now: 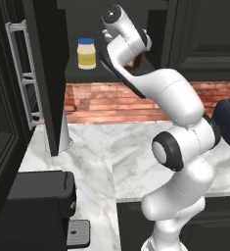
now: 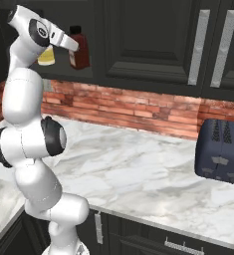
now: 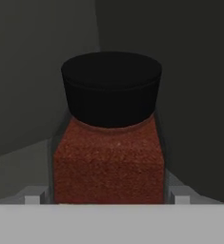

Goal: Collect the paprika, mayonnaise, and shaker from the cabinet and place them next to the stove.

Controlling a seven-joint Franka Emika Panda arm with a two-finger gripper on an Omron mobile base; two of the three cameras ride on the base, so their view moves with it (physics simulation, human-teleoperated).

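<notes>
The paprika (image 3: 108, 157), a red-brown bottle with a black cap, stands on the shelf of the dark cabinet (image 2: 153, 40). It also shows in the right base view as the paprika (image 2: 79, 50). My gripper (image 3: 107, 196) is open, one fingertip on each side of the bottle's body with a small gap on both sides. From the right base camera the gripper (image 2: 72, 46) reaches into the shelf recess right beside the bottle. The mayonnaise (image 1: 86, 54), a pale-yellow jar with a blue lid, stands further left on the same shelf. The shaker and the stove are out of view.
The open cabinet door (image 1: 48, 73) with its silver handle (image 1: 23, 73) hangs at the left. A white cone-shaped object (image 1: 65, 135) stands behind it on the marble counter (image 2: 138, 169). A dark toaster (image 2: 220, 154) sits at the right. A black appliance (image 1: 38, 206) is at the lower left.
</notes>
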